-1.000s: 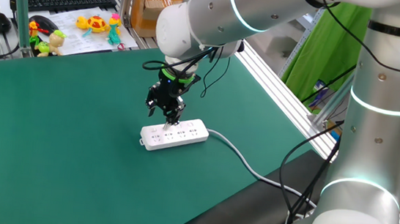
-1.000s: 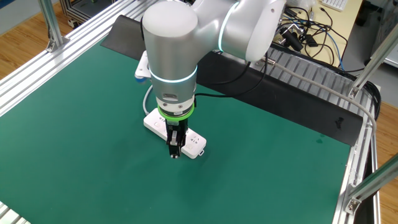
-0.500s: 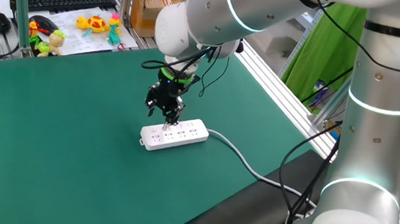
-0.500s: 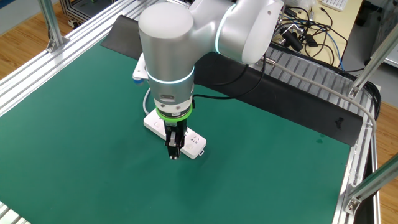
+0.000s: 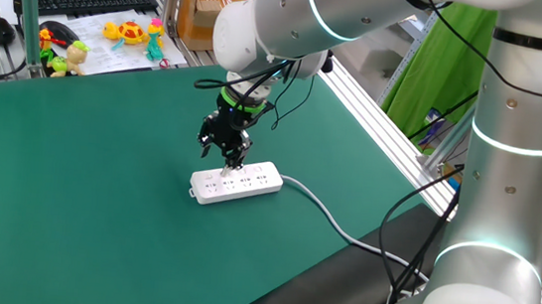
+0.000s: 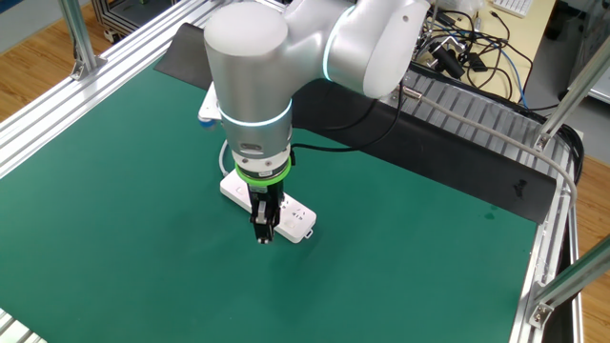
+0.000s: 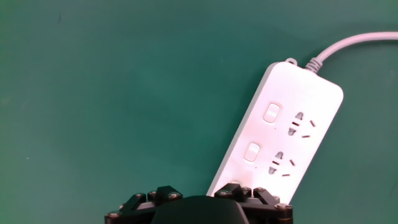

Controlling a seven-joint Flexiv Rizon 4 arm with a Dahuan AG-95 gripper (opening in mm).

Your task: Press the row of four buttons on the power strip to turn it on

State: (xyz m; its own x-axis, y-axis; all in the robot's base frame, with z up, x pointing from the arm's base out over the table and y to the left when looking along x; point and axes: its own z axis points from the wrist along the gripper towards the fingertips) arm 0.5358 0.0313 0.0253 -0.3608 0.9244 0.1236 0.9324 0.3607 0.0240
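Hovering low over a green table (image 5: 70, 173), the gripper (image 5: 225, 154) hangs above the left half of the strip (image 5: 237, 183), which lies flat near the table's middle with its cable (image 5: 329, 221) trailing right. In the hand view two of the four buttons (image 7: 262, 131) show along the strip's left edge, untouched and ahead of the fingers; the other two are hidden beneath the hand. Whether any is pressed cannot be told, but the fingers are apart. Judging from this, pressing is under way, with at least two buttons left.
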